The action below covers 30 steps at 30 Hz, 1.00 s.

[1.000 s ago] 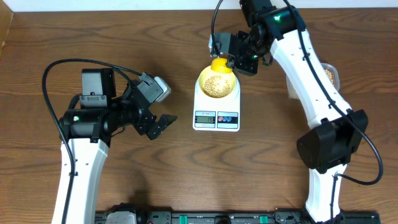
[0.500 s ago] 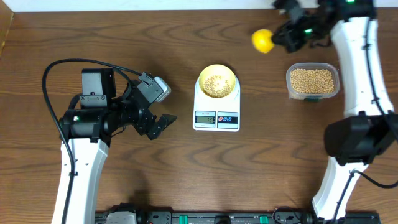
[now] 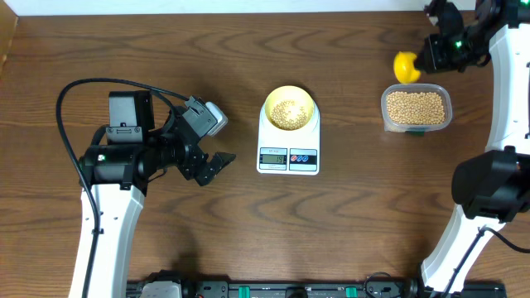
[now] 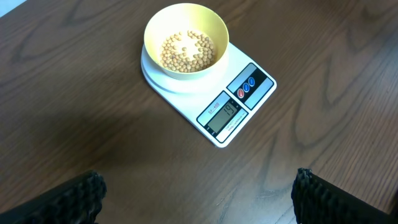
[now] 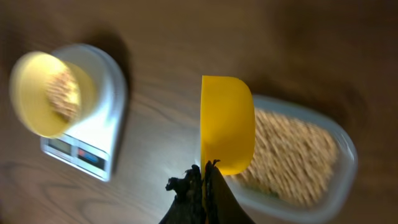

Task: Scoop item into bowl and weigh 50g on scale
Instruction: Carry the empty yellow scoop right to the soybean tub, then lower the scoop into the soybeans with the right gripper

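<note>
The pale yellow-green bowl [image 3: 289, 108] stands on the white scale [image 3: 288, 142] at the table's middle, with a layer of tan beans [image 3: 288, 111] in it. The left wrist view shows the bowl [image 4: 186, 38], the beans [image 4: 185, 48] and the scale's display [image 4: 222, 114]. My right gripper [image 3: 431, 51] is shut on the handle of a yellow scoop [image 3: 405, 65], held in the air just left of and above the clear tub of beans [image 3: 416, 108]. In the right wrist view the scoop [image 5: 227, 123] hangs over the tub [image 5: 298, 158]. My left gripper [image 3: 217, 163] is open and empty, left of the scale.
The right arm's base [image 3: 489, 186] stands at the front edge, right of the middle, and the left arm [image 3: 124, 157] lies along the left side. A dark rail [image 3: 273, 290] runs along the front edge.
My right gripper has carried the yellow scoop away from above the bowl, to the right and back, over to the tub of beans. The left arm has not moved.
</note>
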Available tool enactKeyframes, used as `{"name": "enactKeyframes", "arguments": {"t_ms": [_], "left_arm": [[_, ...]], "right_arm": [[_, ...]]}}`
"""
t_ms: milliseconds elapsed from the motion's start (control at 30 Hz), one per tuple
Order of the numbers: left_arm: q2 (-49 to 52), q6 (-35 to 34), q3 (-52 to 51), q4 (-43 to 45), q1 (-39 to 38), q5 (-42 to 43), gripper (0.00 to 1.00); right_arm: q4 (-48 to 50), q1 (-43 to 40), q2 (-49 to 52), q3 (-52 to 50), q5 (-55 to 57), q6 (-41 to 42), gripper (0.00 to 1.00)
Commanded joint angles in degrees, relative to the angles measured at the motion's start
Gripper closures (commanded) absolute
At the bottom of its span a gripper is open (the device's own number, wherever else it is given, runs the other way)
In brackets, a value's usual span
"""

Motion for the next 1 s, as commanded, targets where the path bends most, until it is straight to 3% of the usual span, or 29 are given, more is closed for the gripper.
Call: {"name": "enactKeyframes", "arguments": {"t_ms": [0,400,967], "left_arm": [[0.0,1.0,0.3,0.0,0.3,0.5,0.02],[0.0,1.0,0.3,0.0,0.3,0.5,0.02],[0.0,1.0,0.3,0.0,0.3,0.5,0.02]], "right_arm": [[-2.0,0.2,-1.7,-0.3,11.0,1.8,0.99],[1.2,0.6,-1.4,-11.6,16.9,7.2,0.99],[4.8,1.2,0.6,-12.9,23.3,7.7,0.99]]}}
